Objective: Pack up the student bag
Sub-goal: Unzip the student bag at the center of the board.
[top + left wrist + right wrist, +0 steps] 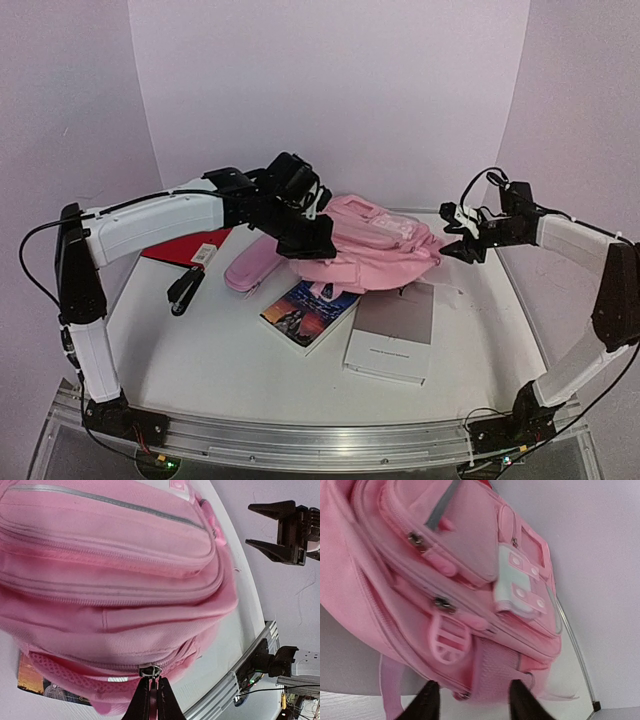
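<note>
The student bag [375, 250] is a pink backpack lying on the table [200, 350] between both arms. In the left wrist view its zip seams run across the student bag [110, 580]. My left gripper [151, 685] is shut on the pink pull tab of a metal zip slider [150, 670] at the bag's edge. From above, that left gripper [318, 245] rests against the bag's left side. My right gripper [452, 243] hovers open just off the bag's right end. In its own view the right gripper [472, 700] has both black fingertips [427, 700] spread before the student bag [445, 570], gripping nothing.
A pink pencil case [252, 268] lies left of the bag. A book with a colourful cover [308, 310] and a grey notebook [393, 335] lie in front of it. A red folder [185, 245] and a black stapler [185, 290] sit under the left arm.
</note>
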Robot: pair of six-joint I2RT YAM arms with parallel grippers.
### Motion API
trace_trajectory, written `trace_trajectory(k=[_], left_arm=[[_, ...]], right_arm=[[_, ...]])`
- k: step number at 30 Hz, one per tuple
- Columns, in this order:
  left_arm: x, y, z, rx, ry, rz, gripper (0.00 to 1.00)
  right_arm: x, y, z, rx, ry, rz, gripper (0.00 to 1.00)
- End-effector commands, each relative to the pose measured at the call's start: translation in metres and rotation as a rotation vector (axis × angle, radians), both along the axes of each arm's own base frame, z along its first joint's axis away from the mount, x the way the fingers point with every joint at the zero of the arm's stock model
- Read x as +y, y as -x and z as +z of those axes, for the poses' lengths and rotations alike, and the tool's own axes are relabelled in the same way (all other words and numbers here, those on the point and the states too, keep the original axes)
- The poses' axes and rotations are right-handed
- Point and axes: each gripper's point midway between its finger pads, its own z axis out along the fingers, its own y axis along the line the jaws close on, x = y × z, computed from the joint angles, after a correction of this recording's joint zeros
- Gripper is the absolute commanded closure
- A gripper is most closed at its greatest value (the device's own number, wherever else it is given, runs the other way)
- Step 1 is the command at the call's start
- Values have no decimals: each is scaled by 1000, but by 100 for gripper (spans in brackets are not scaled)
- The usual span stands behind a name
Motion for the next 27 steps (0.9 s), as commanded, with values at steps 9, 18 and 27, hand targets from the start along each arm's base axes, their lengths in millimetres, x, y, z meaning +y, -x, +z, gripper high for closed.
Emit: trace_trajectory(k=[9,18,27], left_arm=[[-67,-1,19,28,149,-161,100],[-72,3,23,44,163,-193,100],[-71,1,27,29,166,-184,100]], right_arm=[[51,78,46,172,-172,187,25],[126,90,19,274,-183,271,44],[137,61,-20,284,-86,185,61]])
